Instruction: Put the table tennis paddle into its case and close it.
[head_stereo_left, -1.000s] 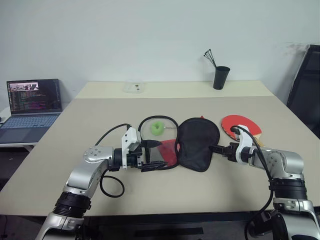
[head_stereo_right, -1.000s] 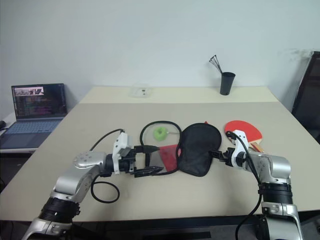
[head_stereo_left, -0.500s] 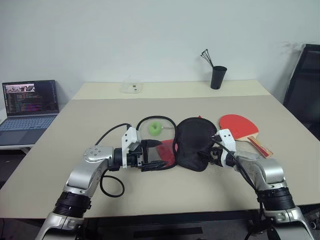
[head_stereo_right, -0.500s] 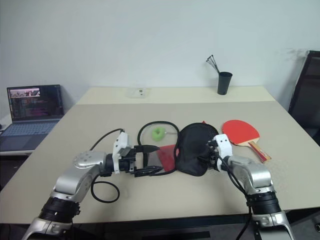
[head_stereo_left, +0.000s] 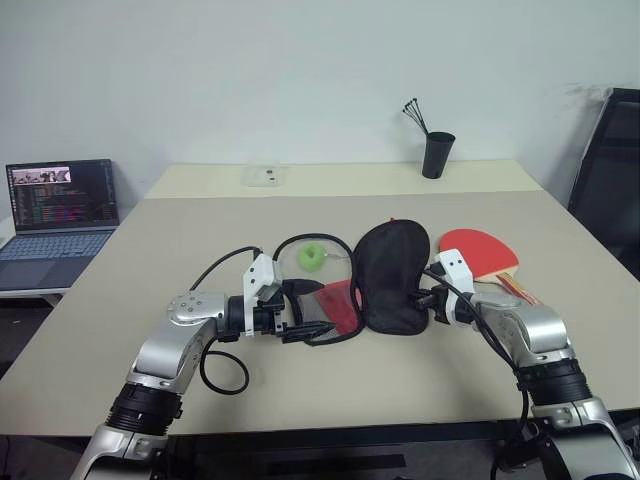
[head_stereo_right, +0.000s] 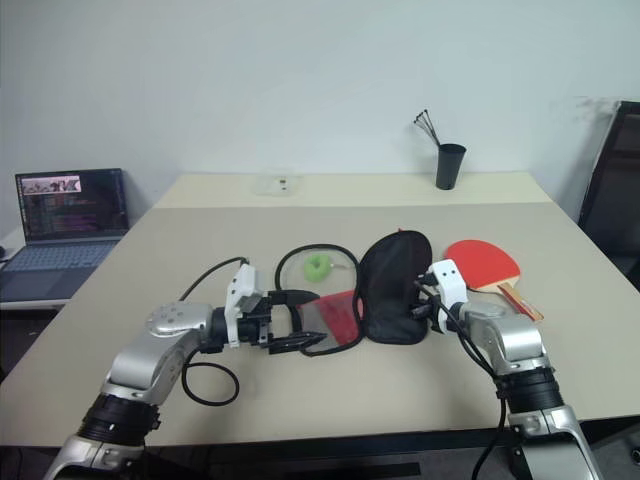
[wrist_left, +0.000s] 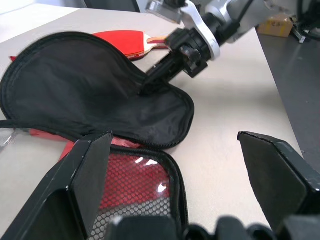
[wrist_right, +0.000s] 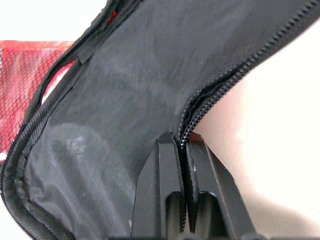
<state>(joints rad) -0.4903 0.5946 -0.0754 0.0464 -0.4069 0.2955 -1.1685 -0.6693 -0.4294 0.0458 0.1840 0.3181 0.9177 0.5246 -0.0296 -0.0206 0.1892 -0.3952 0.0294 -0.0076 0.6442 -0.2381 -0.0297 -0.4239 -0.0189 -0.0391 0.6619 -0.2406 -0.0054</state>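
- The table (head_stereo_left: 150, 260) carries everything; the case (head_stereo_left: 392, 275) lies open between the two grippers, its black-lined flap raised toward the right gripper and its red mesh half flat just in front of the left gripper.
- The right gripper (head_stereo_left: 424, 297) is pinched closed on the zipper edge of that black flap; the right wrist view shows the zipper seam running between its two fingers (wrist_right: 165, 175).
- The table tennis paddle (head_stereo_left: 480, 255) lies flat just beyond and outboard of the right gripper, outside the case; its handle points away from the case toward the table's near right side, so its long axis runs roughly alongside the right forearm.
- The right arm is clearly the nearer one to the paddle; the left gripper is well apart from it, with the case in between.
- The left gripper (head_stereo_left: 305, 312) stands wide open, empty, its fingers apparently straddling the mesh half's edge, though contact is hard to judge.
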